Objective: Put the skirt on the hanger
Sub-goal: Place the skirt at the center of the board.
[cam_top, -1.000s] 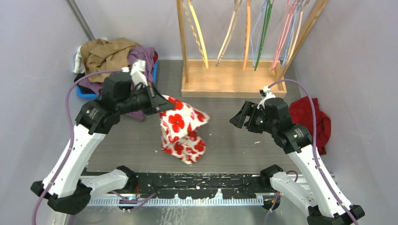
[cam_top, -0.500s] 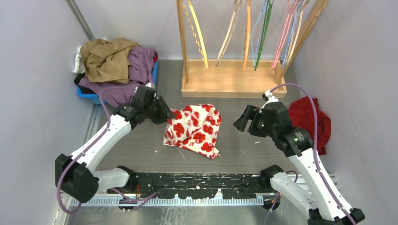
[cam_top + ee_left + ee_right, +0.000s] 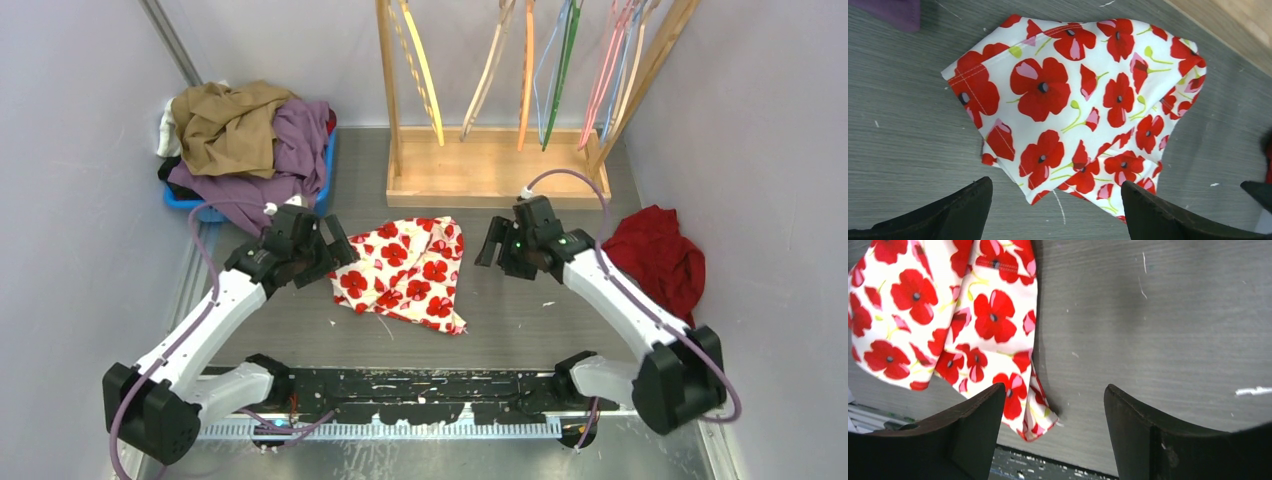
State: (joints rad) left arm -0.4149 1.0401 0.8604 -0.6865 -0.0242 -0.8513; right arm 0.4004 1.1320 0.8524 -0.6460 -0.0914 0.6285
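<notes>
Poppy-print skirt (image 3: pixel 405 272) lies loose just before the wooden rack (image 3: pixel 490 165).
Left gripper (image 3: pixel 338 255), off the rack's left corner, and right gripper (image 3: pixel 487 248), before its middle, both stand spread, empty.

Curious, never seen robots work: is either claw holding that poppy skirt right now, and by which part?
Nothing is held. The skirt lies on the table; the left claw and right claw stand open and empty, one at each side.

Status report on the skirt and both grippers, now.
Left gripper open, empty. Right gripper open, empty. Skirt crumpled on table between them, unheld. Hangers on rack behind it, nothing between.
</notes>
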